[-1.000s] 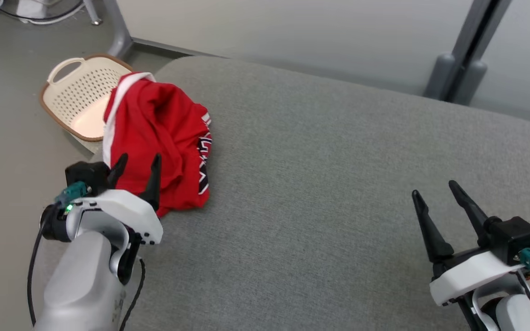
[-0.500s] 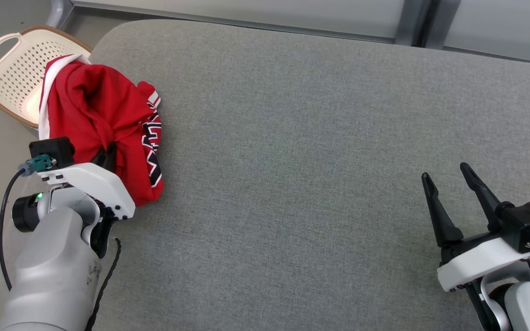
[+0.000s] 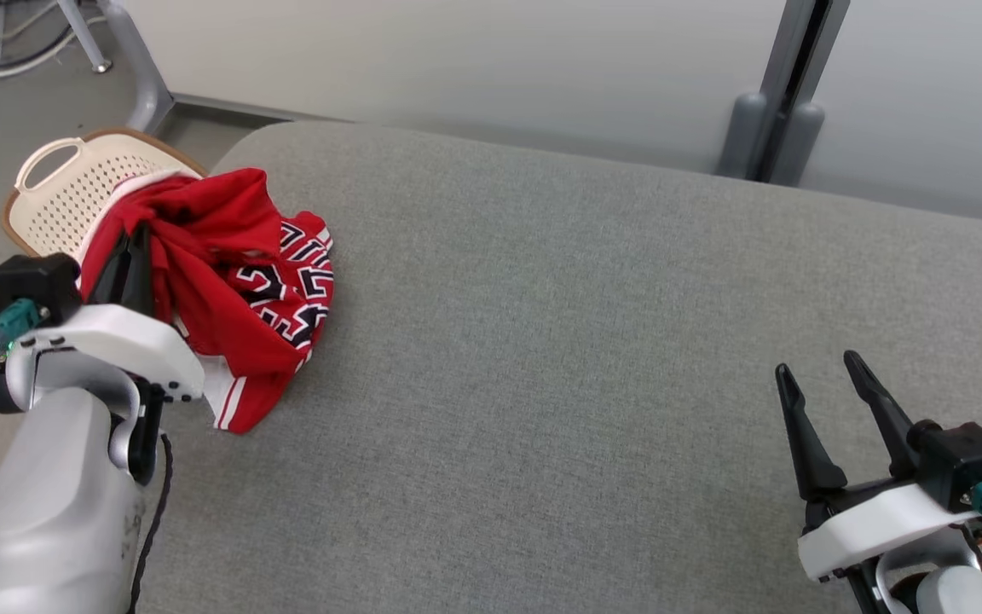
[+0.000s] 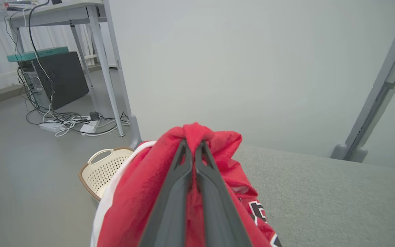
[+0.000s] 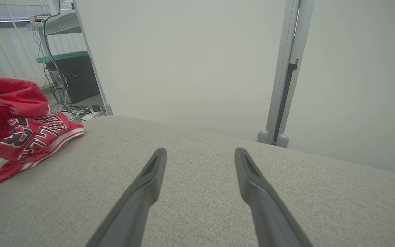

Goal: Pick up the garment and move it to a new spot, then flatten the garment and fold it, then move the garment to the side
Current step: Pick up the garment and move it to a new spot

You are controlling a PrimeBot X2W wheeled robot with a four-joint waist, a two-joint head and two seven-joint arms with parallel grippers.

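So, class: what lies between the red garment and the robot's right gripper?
Only a bare stretch of grey cushion lies between the red garment and the right gripper, as the head view shows.

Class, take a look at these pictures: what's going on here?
The robot's left gripper is shut on a bunched fold of the red jersey, holding it raised while the rest trails on the grey cushion, next to a cream basket. The right gripper is open over the cushion, apart from the jersey.
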